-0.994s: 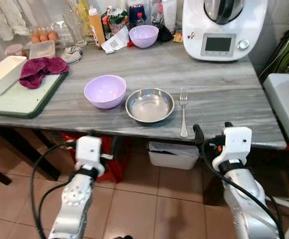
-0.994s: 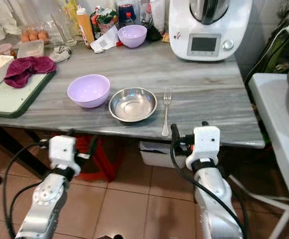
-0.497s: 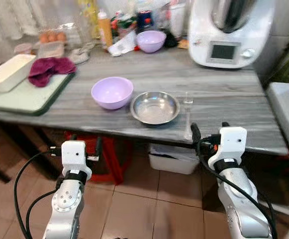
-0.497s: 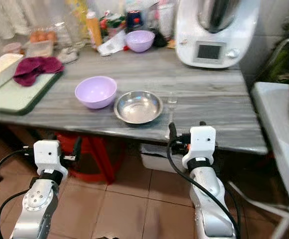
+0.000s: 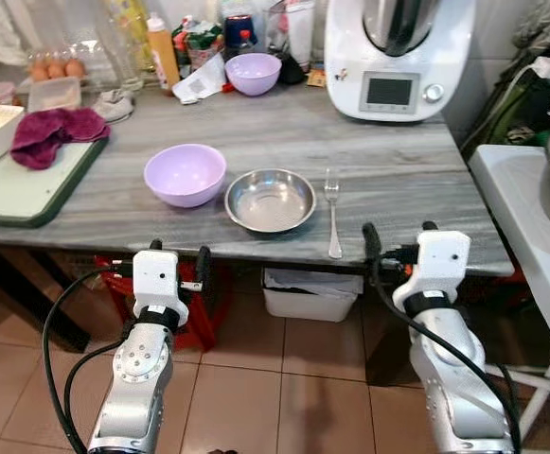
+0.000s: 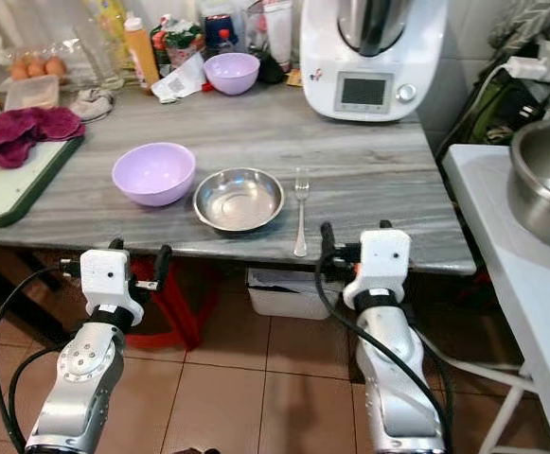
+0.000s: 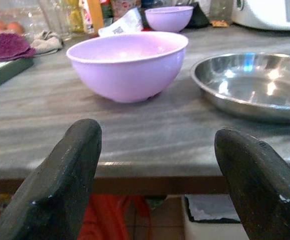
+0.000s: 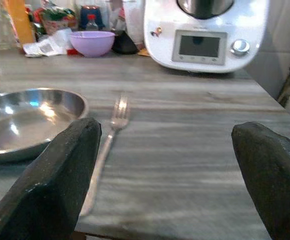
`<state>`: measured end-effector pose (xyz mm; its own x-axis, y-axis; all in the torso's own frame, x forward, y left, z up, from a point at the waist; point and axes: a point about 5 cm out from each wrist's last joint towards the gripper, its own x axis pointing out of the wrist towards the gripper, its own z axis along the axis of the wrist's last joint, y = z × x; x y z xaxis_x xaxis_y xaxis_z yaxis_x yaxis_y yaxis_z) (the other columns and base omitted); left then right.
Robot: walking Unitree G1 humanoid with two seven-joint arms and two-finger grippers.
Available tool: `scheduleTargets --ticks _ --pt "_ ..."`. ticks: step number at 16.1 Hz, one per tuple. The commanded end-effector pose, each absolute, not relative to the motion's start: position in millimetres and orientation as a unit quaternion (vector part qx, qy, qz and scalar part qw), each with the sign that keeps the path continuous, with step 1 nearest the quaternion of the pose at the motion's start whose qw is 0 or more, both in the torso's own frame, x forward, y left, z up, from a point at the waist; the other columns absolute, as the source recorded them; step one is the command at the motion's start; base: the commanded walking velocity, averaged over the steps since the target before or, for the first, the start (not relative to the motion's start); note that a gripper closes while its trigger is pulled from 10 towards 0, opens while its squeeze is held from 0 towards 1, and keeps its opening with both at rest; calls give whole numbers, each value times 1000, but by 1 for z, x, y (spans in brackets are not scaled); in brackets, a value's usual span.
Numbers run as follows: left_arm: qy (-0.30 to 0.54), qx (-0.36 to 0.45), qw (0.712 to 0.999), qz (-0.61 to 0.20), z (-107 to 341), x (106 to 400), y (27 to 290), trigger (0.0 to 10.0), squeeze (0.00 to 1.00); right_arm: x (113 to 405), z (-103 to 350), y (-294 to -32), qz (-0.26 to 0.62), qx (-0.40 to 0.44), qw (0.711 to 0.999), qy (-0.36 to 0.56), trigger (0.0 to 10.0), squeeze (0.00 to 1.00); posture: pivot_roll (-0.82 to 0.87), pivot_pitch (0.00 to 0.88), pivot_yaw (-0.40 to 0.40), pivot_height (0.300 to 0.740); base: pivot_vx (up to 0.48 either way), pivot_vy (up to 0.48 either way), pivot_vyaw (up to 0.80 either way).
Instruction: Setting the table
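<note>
On the grey marbled table (image 5: pixel 416 180), near the front edge, stand a lilac bowl (image 5: pixel 185 174) and, right of it, a shallow steel bowl (image 5: pixel 271 200). A fork (image 5: pixel 333 216) lies right of the steel bowl, tines pointing away from me. A second lilac bowl (image 5: pixel 254 72) sits at the back. My left gripper (image 5: pixel 177 257) is open just short of the table edge, in front of the lilac bowl (image 7: pixel 127 62). My right gripper (image 5: pixel 399 233) is open at the table edge, just right of the fork (image 8: pixel 107 137). Both hold nothing.
A white kitchen machine (image 5: pixel 398 52) stands at the back right, with bottles and egg boxes along the back. A green board (image 5: pixel 28 189) with a maroon cloth (image 5: pixel 52 128) lies at the left. A white side table (image 5: pixel 521 199) carries a metal pot. Under the table sits a white bin (image 5: pixel 308 293).
The camera has swung, so the whole scene has shifted. My left gripper has come up closer to the table edge. The bowls and fork lie as before.
</note>
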<state>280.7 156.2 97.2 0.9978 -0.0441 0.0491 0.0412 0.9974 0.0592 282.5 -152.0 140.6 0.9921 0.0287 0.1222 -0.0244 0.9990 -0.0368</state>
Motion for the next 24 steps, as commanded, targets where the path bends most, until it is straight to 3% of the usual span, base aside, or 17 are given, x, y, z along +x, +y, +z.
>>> scheduleTargets --ticks 1,12,24 --pt "-15 36 999 -11 95 280 160 10000 0 285 141 -152 9 -16 998 -63 10000 0 -102 90 55 740 0 0 0" --pt "-18 35 999 17 101 288 164 10000 0 295 144 -148 7 -7 997 -75 10000 0 -92 95 64 740 -277 0 0" --pt "-36 46 998 -18 105 290 161 10000 0 296 143 -147 -2 -2 997 -77 10000 0 -90 105 84 740 -214 0 0"
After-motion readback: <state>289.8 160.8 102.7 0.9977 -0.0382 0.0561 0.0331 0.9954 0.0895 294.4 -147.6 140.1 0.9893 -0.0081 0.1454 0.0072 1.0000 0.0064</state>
